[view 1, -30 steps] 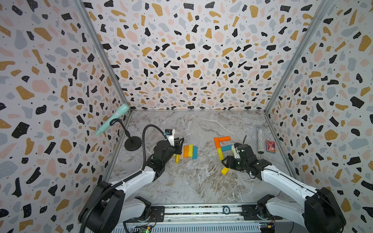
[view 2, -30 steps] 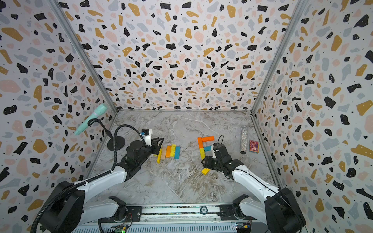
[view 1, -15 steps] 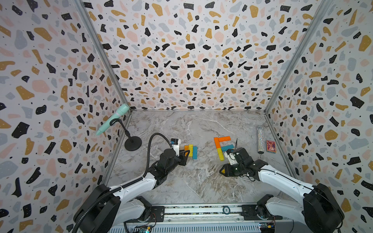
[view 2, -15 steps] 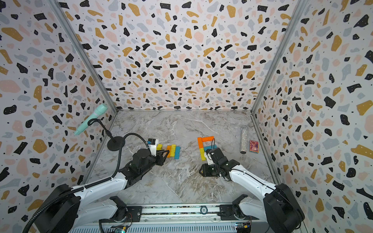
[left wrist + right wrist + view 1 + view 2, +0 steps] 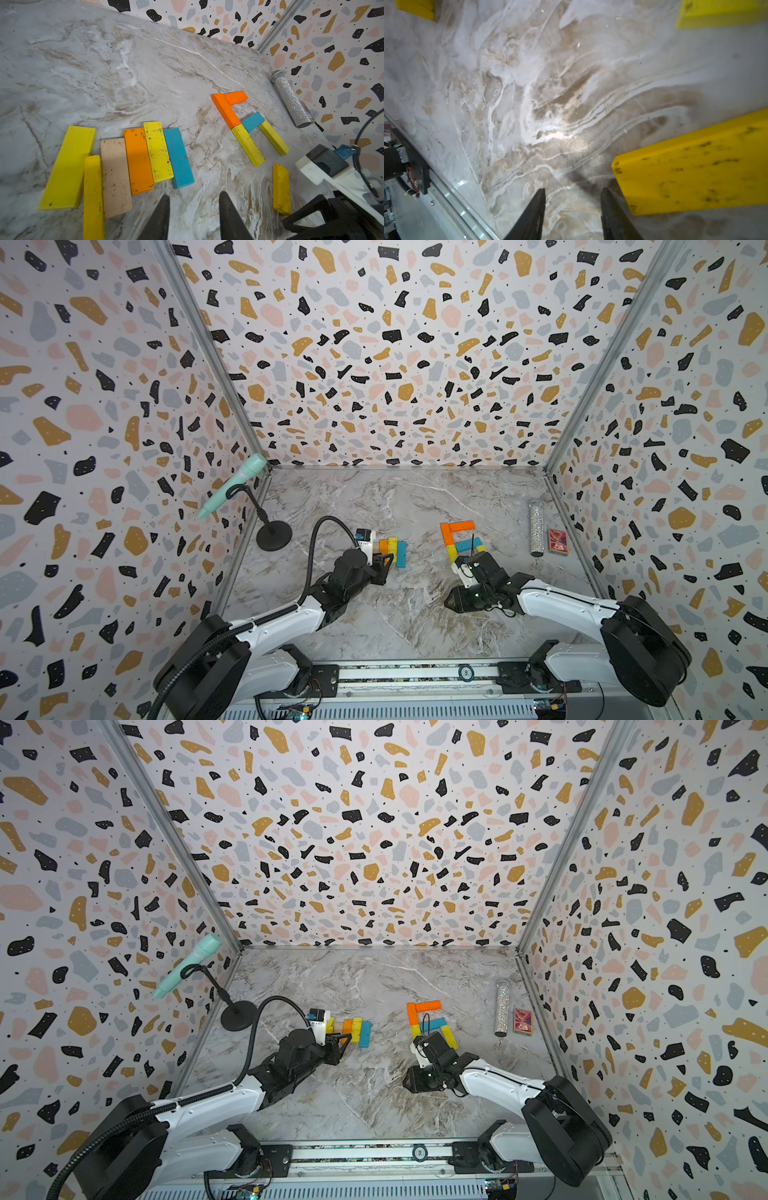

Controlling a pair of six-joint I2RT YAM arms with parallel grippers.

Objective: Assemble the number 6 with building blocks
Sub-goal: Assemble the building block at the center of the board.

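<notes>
Left pincer point(image 5: 194, 195) shifted, parted, empty, right pincer point(image 5: 573, 190) likewise, marble tabletop point(image 5: 395, 506), terrazzo walls point(image 5: 395, 364)

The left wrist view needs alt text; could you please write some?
A half-built six of flat orange, blue and yellow wooden planks lies on the marble table, beside a row of spare planks; the open left tool holds nothing.
</notes>
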